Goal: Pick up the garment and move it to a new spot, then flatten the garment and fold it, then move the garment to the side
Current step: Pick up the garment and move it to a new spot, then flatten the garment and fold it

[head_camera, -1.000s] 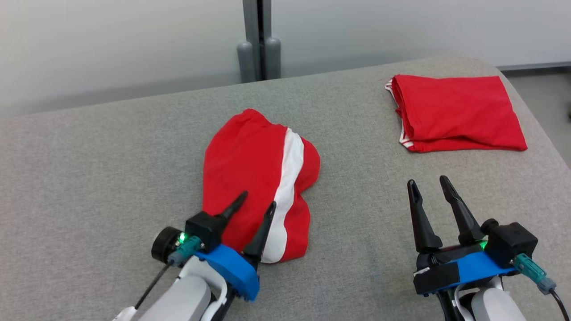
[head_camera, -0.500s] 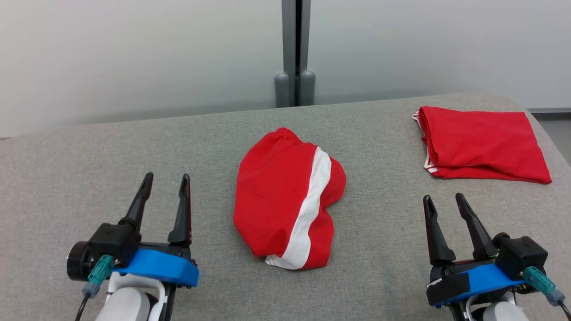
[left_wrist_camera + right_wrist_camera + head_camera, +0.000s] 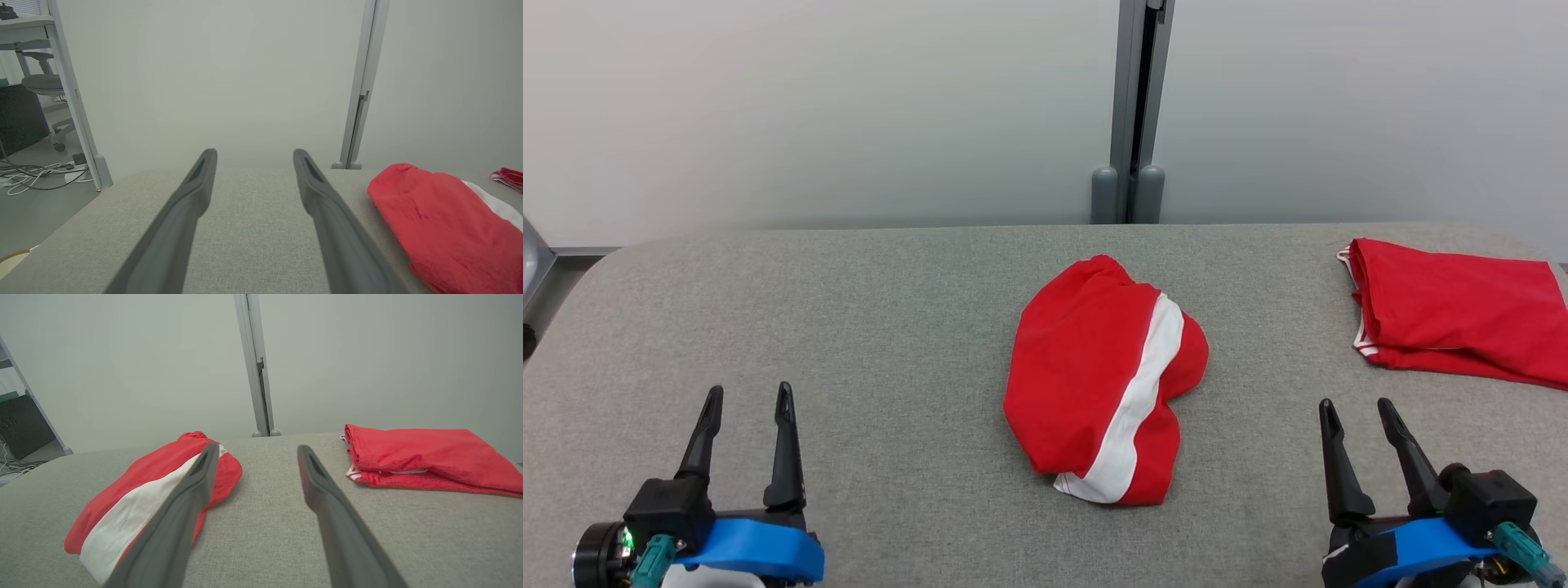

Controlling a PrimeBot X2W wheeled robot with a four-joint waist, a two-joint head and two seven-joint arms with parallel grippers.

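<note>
Surface: a grey woven fabric top point(image 3: 866, 327) with rounded far corners, running the full width of the head view.

Garment point(image 3: 1094, 384): a red heap with one broad white band, bunched and rumpled. It lies flat on the weave at mid-surface, between the two grippers and apart from both.

Folded red cloth point(image 3: 1454, 318): sits near the far right end of the top, well apart from the garment, with white trim at its left edge.

Left gripper point(image 3: 749, 394): low at the near left, fingers spread and holding nothing, with bare weave between them.

Right gripper point(image 3: 1356, 406): near right, fingers likewise parted with nothing held. In its wrist view the garment lies behind its left finger.

Room: pale, plain wall panels stand behind the top. They are joined by a grey upright post point(image 3: 1135, 106) with two rounded feet at its base. The left wrist view shows, past a panel frame, an office chair point(image 3: 43, 83), a dark cabinet point(image 3: 20, 118), and loose cables point(image 3: 36, 173) on a grey floor.
</note>
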